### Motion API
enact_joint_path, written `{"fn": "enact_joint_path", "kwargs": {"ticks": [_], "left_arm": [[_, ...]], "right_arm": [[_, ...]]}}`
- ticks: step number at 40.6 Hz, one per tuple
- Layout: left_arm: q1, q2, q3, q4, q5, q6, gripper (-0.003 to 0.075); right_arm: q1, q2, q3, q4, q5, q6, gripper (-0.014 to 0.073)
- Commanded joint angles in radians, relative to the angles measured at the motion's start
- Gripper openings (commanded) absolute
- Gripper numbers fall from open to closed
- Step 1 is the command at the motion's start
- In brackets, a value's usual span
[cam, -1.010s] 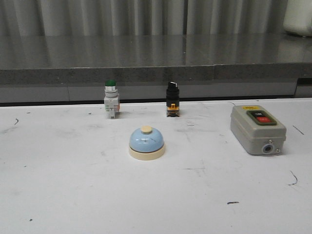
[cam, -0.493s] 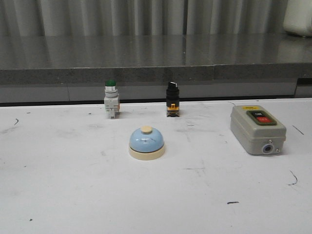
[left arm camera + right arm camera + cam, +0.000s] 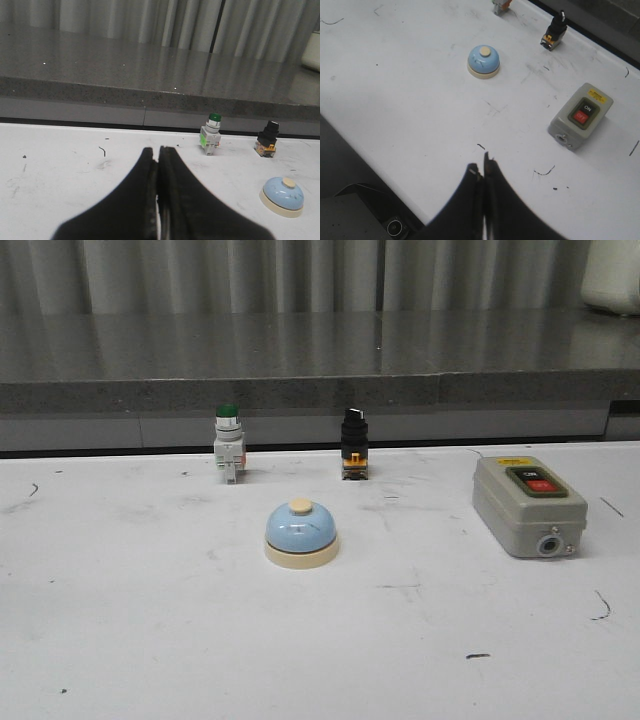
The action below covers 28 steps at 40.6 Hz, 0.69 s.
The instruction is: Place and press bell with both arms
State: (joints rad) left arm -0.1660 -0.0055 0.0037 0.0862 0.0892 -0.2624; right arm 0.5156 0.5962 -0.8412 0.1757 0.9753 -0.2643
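The light-blue bell (image 3: 301, 534) with cream base and cream button stands upright on the white table, near its middle. It also shows in the left wrist view (image 3: 283, 196) and in the right wrist view (image 3: 483, 61). No arm or gripper shows in the front view. My left gripper (image 3: 156, 152) is shut and empty, well to the bell's left. My right gripper (image 3: 482, 165) is shut and empty, over the table's near edge, far from the bell.
A green-capped push button (image 3: 228, 443) and a black selector switch (image 3: 353, 443) stand behind the bell at the table's back. A grey switch box (image 3: 528, 505) lies at the right. A grey ledge (image 3: 320, 350) runs behind the table (image 3: 150, 640).
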Motion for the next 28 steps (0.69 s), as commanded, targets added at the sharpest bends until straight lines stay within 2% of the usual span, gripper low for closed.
{"fn": "enact_joint_path", "kwargs": {"ticks": [1,20,25,28], "left_arm": [[0.014,-0.017,0.024,0.004,-0.089,-0.006,-0.0020],[0.027,-0.016,0.024,0.009,-0.101,0.004,-0.0020],[0.027,-0.016,0.024,-0.065,-0.145,0.162,-0.0020],[0.027,-0.016,0.024,-0.093,-0.149,0.200,-0.0020]], "right_arm": [[-0.007,0.002,-0.024,0.005,-0.053,-0.005,-0.0068],[-0.007,0.002,-0.024,0.005,-0.040,-0.005,-0.0068],[-0.007,0.002,-0.024,0.005,-0.040,-0.005,-0.0068],[-0.007,0.002,-0.024,0.005,-0.040,-0.005,-0.0068]]}}
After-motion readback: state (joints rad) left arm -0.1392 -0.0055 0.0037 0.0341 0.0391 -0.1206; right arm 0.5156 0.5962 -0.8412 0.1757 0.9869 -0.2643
